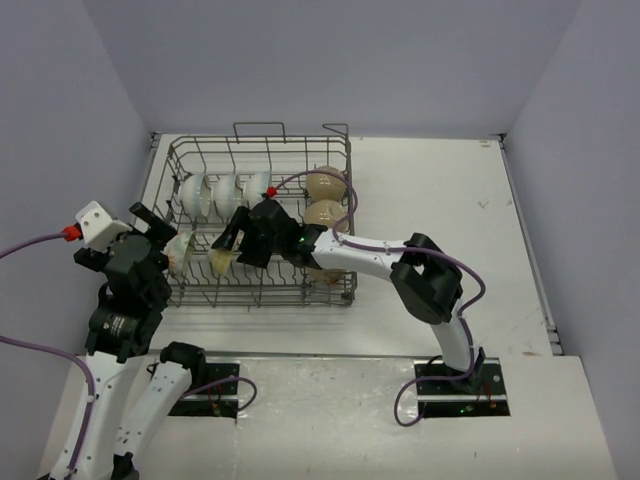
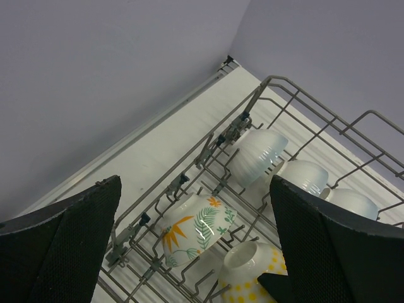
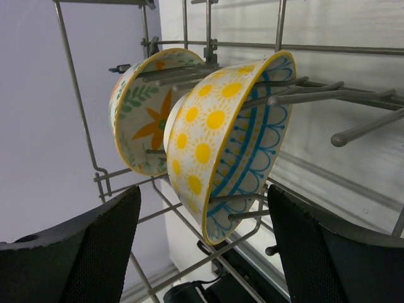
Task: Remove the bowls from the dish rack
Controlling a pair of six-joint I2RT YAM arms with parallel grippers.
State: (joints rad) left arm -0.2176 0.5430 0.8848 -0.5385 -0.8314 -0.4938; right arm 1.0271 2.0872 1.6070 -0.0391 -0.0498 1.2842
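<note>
The grey wire dish rack [image 1: 262, 141] holds several bowls on edge. Three white bowls [image 1: 228, 192] line its back row, with two beige bowls [image 1: 325, 198] to their right. In the front row stand a leaf-painted bowl [image 2: 196, 230] and a yellow sun-dotted bowl [image 3: 214, 139] with a blue-patterned inside. My right gripper [image 3: 203, 189] is open, one finger either side of the yellow bowl's lower rim, with gaps on both sides. Outside the rack's left end, my left gripper [image 2: 196, 183] is wide open over the leaf bowl and holds nothing.
The rack's upright tines [image 3: 303, 95] cross the yellow bowl's inside, and its looped handles [image 1: 260, 128] rise at the back. Bare white table [image 1: 440, 190] lies right of the rack. Grey walls close in on the left and behind.
</note>
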